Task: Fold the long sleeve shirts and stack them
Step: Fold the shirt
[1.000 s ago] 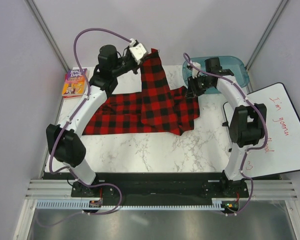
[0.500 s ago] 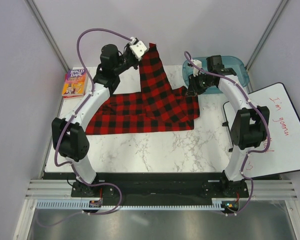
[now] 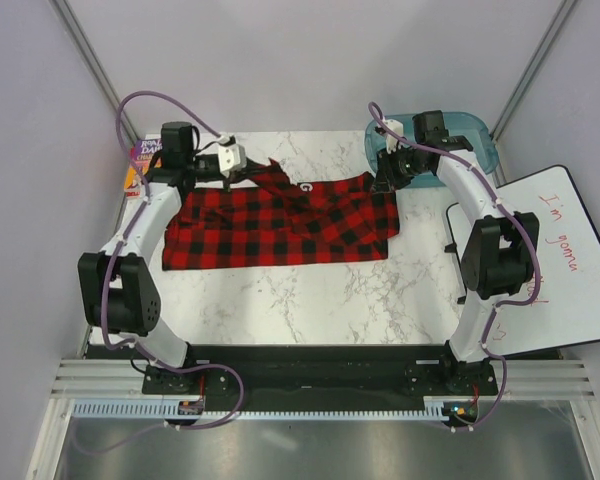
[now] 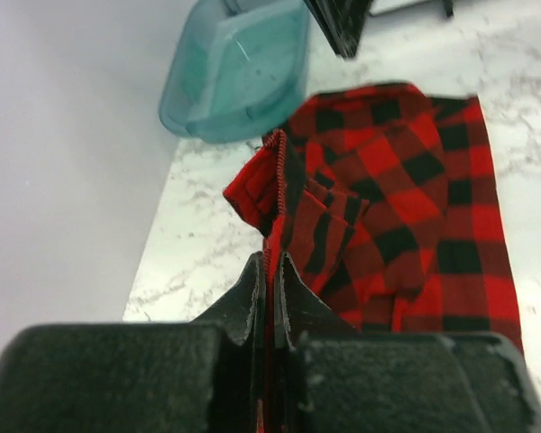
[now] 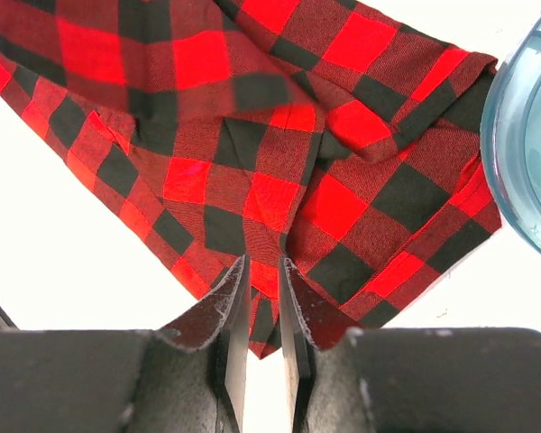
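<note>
The red-and-black check long sleeve shirt (image 3: 280, 228) lies spread across the back half of the table, with a bit of white lettering at its top edge. My left gripper (image 3: 248, 166) is shut on the shirt's upper edge, left of centre. In the left wrist view a red hem runs between the closed jaws of that gripper (image 4: 270, 269), and the shirt (image 4: 397, 180) stretches away beyond. My right gripper (image 3: 383, 182) sits at the shirt's upper right corner. In the right wrist view this gripper (image 5: 263, 271) has its jaws close together with nothing between them.
A teal plastic bin (image 3: 465, 135) stands at the back right, right behind my right gripper; it also shows in the left wrist view (image 4: 239, 68). A colourful book (image 3: 140, 165) lies at the back left, partly under my left arm. A whiteboard (image 3: 565, 265) lies at the right.
My left gripper has swung left and down from the back centre, laying the lifted part of the shirt onto the table. My right gripper has stayed put.
</note>
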Robot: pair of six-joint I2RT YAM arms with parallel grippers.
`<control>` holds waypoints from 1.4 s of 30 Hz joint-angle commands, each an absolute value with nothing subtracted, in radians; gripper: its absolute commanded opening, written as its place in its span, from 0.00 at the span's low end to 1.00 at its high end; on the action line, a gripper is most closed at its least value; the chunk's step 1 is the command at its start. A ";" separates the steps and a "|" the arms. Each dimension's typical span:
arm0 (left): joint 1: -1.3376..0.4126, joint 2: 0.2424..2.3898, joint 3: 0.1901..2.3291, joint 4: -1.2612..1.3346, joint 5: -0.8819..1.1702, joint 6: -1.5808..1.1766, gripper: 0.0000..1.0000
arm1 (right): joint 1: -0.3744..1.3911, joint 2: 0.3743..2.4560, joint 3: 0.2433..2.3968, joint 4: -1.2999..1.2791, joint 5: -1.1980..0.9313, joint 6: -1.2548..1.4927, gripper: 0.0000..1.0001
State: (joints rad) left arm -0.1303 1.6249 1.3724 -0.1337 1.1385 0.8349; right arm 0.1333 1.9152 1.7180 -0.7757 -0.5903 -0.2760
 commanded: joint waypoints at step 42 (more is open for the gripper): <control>0.076 1.848 1.396 -0.690 0.620 1.377 0.72 | 0.356 1.933 1.640 -0.716 -0.241 -0.224 0.19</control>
State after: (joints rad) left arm 0.1909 1.8408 1.3865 -0.7658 0.7776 1.7069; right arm 0.3389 1.8832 1.5963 -0.7662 -0.3691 -0.2630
